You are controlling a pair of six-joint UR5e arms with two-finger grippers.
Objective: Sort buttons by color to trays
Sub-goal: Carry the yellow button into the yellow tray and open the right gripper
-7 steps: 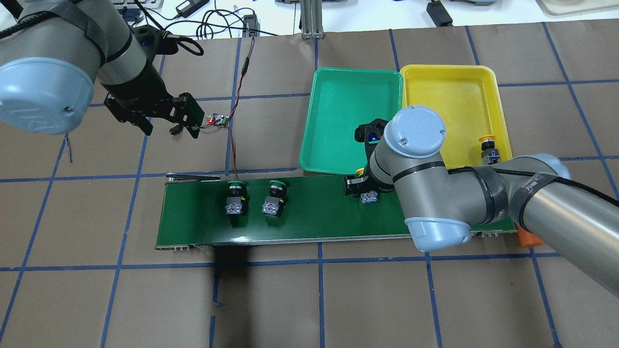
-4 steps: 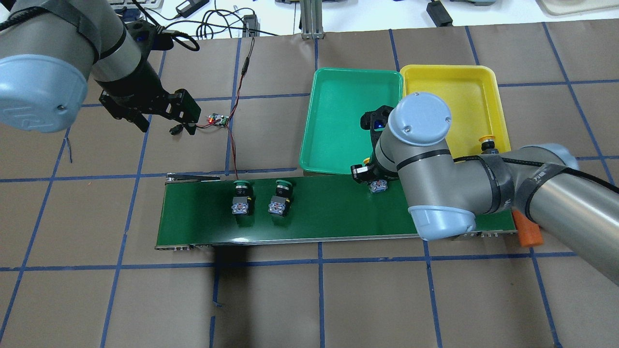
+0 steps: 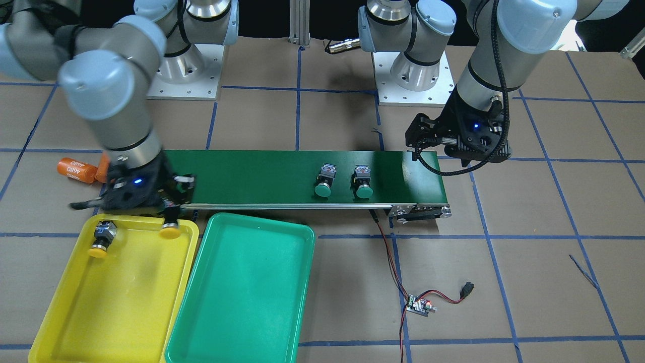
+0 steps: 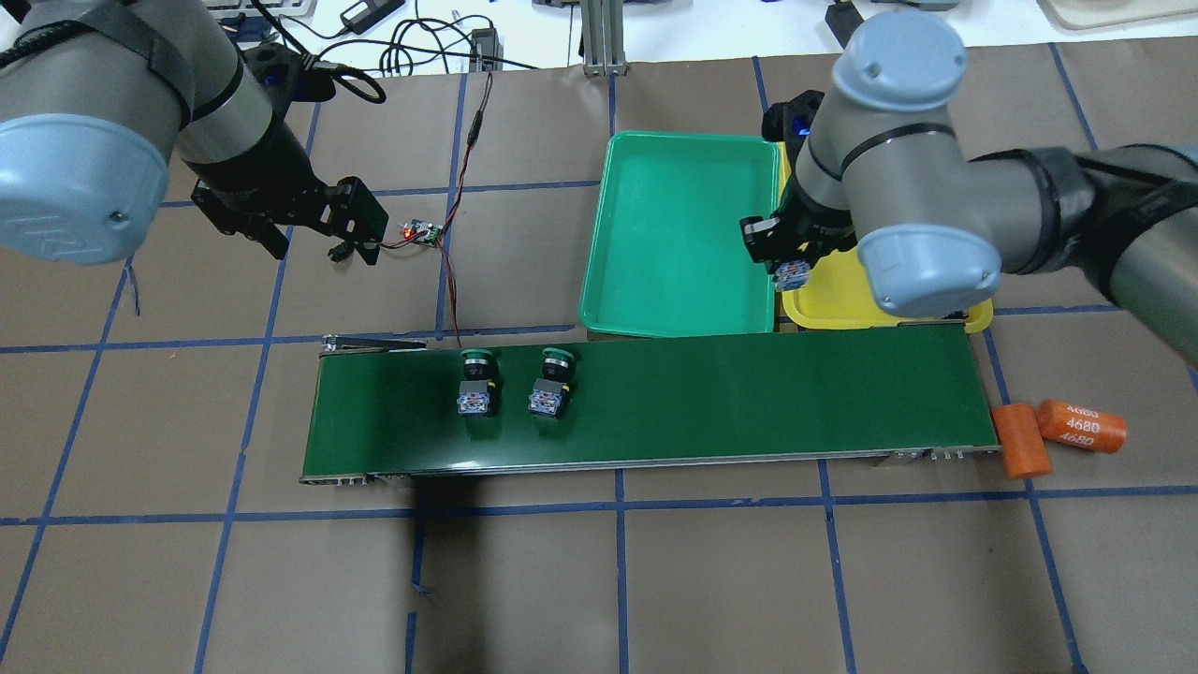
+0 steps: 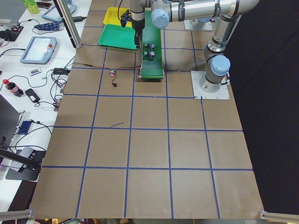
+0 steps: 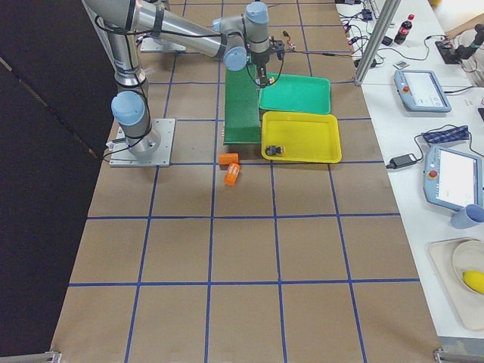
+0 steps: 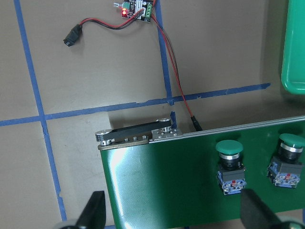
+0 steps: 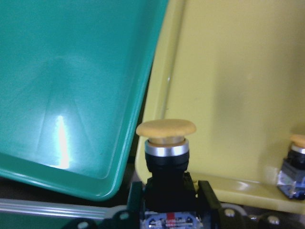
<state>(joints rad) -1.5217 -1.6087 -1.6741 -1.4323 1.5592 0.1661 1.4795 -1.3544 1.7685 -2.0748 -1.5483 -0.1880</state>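
front view: right pincer (image 3: 171, 204) holds a glossy yellow mushroom-cap button (image 3: 170, 231) just off the conveyor belt (image 3: 262, 171), over the rim of the smooth, round-cornered yellow tray (image 3: 55, 312). a second yellow button (image 3: 99, 241) lies inside. right wrist view: jaws clenched on its black body. left wrist view: left pincer (image 7: 174, 214) spread wide and empty over the belt's end, with two green buttons (image 7: 229, 164) on the belt.

The green tray (image 8: 62, 95) is glossy moulded plastic with a bright highlight. The yellow tray (image 8: 228, 71) is smooth plastic, duller. The yellow-capped button (image 8: 166, 129) has a matt cap over a polished metal ring. The conveyor belt (image 4: 702, 402) is smooth, softly sheened and edged in bare metal. Matt brown paper covers the desk (image 4: 562, 580).
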